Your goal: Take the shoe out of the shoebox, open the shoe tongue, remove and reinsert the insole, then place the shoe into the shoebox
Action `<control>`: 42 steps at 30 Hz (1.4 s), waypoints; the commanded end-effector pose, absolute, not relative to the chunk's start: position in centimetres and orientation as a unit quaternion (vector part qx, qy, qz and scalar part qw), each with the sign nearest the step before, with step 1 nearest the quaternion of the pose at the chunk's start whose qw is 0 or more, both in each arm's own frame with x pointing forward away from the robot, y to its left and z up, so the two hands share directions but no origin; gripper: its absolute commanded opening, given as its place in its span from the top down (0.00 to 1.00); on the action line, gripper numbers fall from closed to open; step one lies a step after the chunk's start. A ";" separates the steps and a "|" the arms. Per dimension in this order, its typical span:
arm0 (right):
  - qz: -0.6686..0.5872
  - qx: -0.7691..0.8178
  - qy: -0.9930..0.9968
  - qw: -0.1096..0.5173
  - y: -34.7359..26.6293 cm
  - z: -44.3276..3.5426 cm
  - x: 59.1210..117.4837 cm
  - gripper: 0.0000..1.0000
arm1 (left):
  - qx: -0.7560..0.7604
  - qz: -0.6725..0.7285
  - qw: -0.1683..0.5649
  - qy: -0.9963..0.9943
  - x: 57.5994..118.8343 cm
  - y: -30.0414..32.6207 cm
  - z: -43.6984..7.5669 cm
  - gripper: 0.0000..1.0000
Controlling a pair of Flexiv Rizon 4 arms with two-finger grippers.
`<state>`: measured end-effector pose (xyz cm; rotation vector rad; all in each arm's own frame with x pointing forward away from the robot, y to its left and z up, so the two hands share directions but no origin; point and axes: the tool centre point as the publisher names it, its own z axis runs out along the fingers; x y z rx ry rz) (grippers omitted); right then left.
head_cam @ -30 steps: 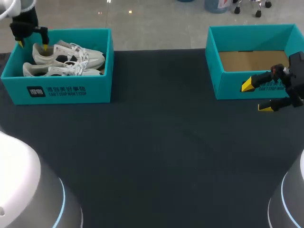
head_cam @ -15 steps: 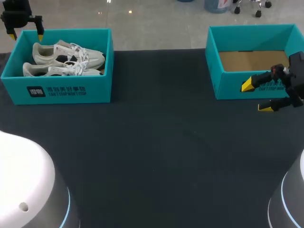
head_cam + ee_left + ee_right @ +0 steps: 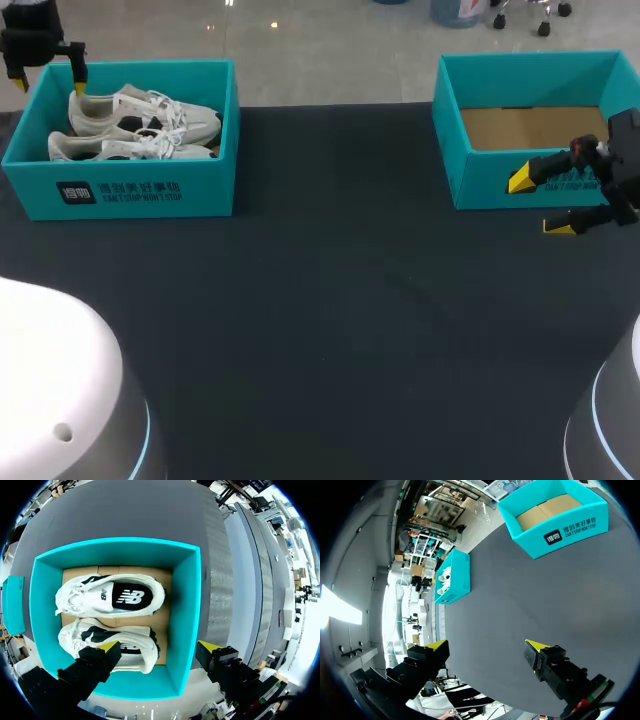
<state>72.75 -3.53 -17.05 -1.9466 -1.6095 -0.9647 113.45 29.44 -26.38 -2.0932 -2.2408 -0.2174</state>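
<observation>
Two white shoes lie side by side in the teal shoebox (image 3: pixel 130 190) at the table's far left: the far shoe (image 3: pixel 145 110) and the near shoe (image 3: pixel 130 148). My left gripper (image 3: pixel 50 83) hangs open above the box's far left corner and holds nothing. In the left wrist view it (image 3: pixel 159 647) straddles the box wall (image 3: pixel 182 625): one finger is over the middle of one shoe (image 3: pixel 110 642), the other is outside the box. The second shoe (image 3: pixel 112 596) lies further ahead. My right gripper (image 3: pixel 540 205) stands open and empty at the right.
An empty teal box (image 3: pixel 530 125) with a brown cardboard floor stands at the far right, just behind my right gripper (image 3: pixel 487 645). In the right wrist view it (image 3: pixel 555 515) lies ahead, and the shoebox (image 3: pixel 452 577) sits further off across the dark table (image 3: pixel 330 300).
My left gripper has risen from just over the far shoe's heel and drawn back towards the box's far left corner. The right arm and the shoes have not moved.
</observation>
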 end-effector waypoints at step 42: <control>-0.347 -0.704 -0.581 0.216 -3.5 -17.1 72.7 0.00 | -0.754 -0.032 -0.007 -0.656 107.0 29.9 -32.5 0.54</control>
